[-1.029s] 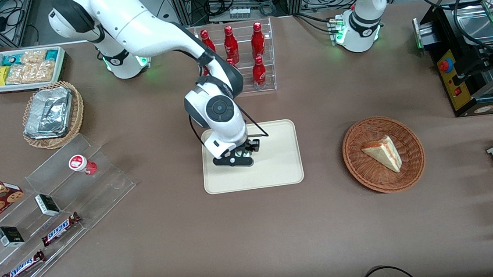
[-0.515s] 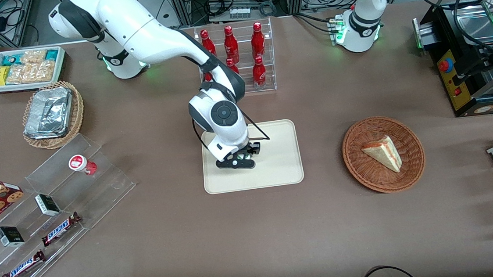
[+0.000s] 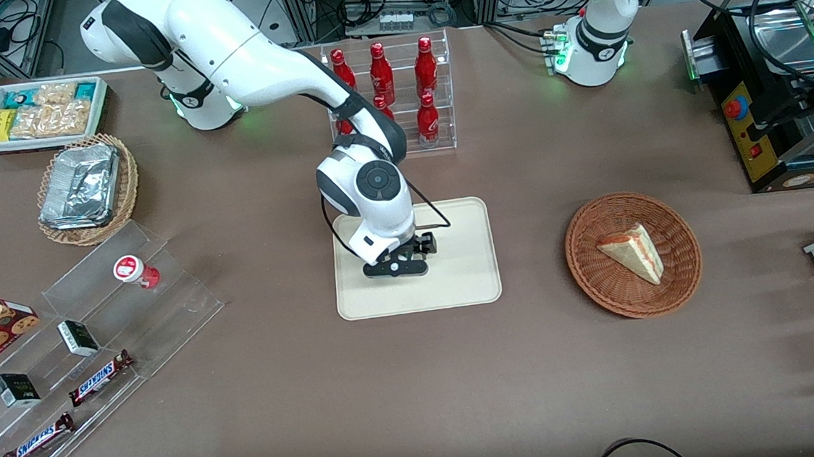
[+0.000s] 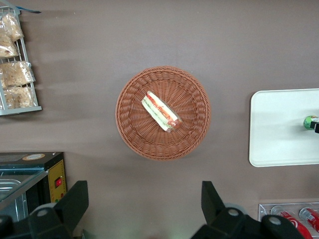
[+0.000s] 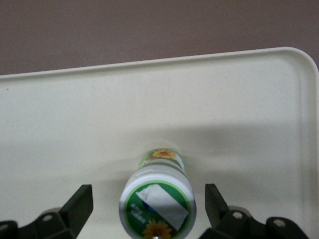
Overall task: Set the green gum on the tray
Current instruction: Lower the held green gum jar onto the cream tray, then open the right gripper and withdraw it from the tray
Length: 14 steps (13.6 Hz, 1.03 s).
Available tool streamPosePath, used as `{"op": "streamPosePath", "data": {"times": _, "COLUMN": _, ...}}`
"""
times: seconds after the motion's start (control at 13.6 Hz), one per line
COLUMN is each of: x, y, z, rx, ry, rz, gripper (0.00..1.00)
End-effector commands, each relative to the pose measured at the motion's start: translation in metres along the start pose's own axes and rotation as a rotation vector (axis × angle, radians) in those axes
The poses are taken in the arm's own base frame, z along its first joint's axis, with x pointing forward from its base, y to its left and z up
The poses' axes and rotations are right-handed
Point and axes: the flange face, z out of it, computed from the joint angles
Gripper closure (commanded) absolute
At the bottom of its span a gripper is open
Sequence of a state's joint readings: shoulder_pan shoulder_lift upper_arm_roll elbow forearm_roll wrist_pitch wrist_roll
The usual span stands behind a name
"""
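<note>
Green gum (image 5: 158,199) stands upright on the tray (image 3: 466,282), between the fingers of the right arm's gripper (image 3: 398,258), which hangs just above it over the part of the tray nearer the working arm's end of the table. From the right wrist camera both fingertips (image 5: 79,201) are spread wide, with clear cream tray showing between each of them and the bottle, so the gum is released and nothing is grasped. From the front the gripper hides the bottle entirely; the left wrist camera catches only a sliver of its green body at the edge.

Around the tray: a clear rack of red cola bottles (image 3: 424,67) stands farther from the front camera, a round wicker basket (image 3: 592,272) holding a wedge sandwich (image 3: 630,251) lies toward the parked arm's end, and a clear stepped rack (image 3: 166,305) toward the working arm's end carries a red-lidded gum bottle (image 3: 136,271), two Snickers bars (image 3: 99,376) and small dark boxes. Nothing else lies on the tray near the gum.

The gum is a small cylinder with a white lid; the lid's label is green-ringed with a white patch and a yellow sunflower, and the body below shows green with another sunflower.

Compared with half a second ago, the wrist has sunk slightly and shifted a little toward the parked arm's end, and the green glimpse between the fingers in the front view has gone.
</note>
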State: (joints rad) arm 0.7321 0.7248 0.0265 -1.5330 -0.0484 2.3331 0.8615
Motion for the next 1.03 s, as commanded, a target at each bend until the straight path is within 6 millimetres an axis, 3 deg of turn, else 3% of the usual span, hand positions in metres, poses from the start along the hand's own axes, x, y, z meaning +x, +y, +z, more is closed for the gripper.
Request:
{"op": "streamPosePath", "data": {"times": 0.0, "x": 0.005, "y": -0.001, "z": -0.011, "rx": -0.014, "ry": 0.032, "rz": -0.031, "gripper": 0.0}}
{"op": "streamPosePath", "data": {"times": 0.29, "x": 0.009, "y": 0.007, "z": -0.034, "rx": -0.061, "ry": 0.024, "rz": -0.104, "gripper": 0.0}}
{"op": "streamPosePath", "data": {"times": 0.51, "x": 0.013, "y": 0.018, "z": -0.086, "rx": -0.092, "ry": 0.003, "rz": -0.141, "gripper": 0.0}}
{"op": "streamPosePath", "data": {"times": 0.81, "x": 0.01, "y": 0.031, "z": -0.13, "rx": -0.123, "ry": -0.038, "rz": -0.143, "gripper": 0.0}}
{"op": "streamPosePath", "data": {"times": 0.96, "x": 0.021, "y": 0.05, "z": -0.151, "rx": -0.137, "ry": -0.051, "rz": -0.124, "gripper": 0.0}}
